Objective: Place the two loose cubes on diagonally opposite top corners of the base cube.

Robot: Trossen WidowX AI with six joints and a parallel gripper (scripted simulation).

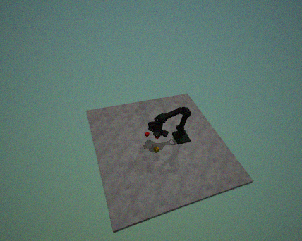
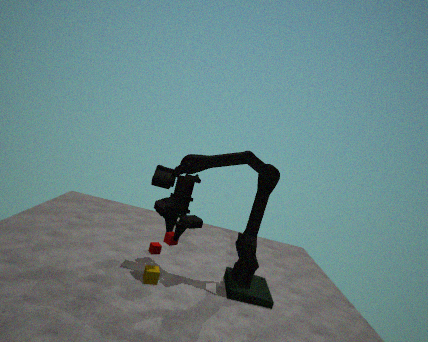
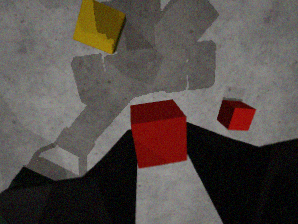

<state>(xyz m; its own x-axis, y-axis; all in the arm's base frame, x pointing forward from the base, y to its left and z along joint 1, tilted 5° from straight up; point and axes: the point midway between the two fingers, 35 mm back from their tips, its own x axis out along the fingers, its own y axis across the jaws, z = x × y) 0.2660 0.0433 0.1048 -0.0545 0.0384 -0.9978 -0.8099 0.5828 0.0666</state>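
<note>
My gripper [image 1: 157, 136] [image 2: 171, 236] [image 3: 157, 131] is shut on a red cube [image 1: 156, 137] [image 2: 170, 239] [image 3: 160, 142] and holds it in the air, well above the table. The yellow base cube [image 1: 156, 149] [image 2: 151, 275] [image 3: 85, 30] stands on the table; in the wrist view it is at the upper left, apart from the held cube, with part of the arm's shadow on it. The other red cube [image 1: 147, 134] [image 2: 155, 248] [image 3: 241, 116] rests on the table, to the right in the wrist view and apart from the yellow cube. Nothing is on top of the yellow cube.
The arm's green base [image 1: 181, 138] [image 2: 251, 292] stands on the grey slab [image 1: 131, 197] [image 2: 61, 300], to the right of the cubes in the top and exterior views. The arm arches from there over to the cubes. Its shadow falls around the yellow cube.
</note>
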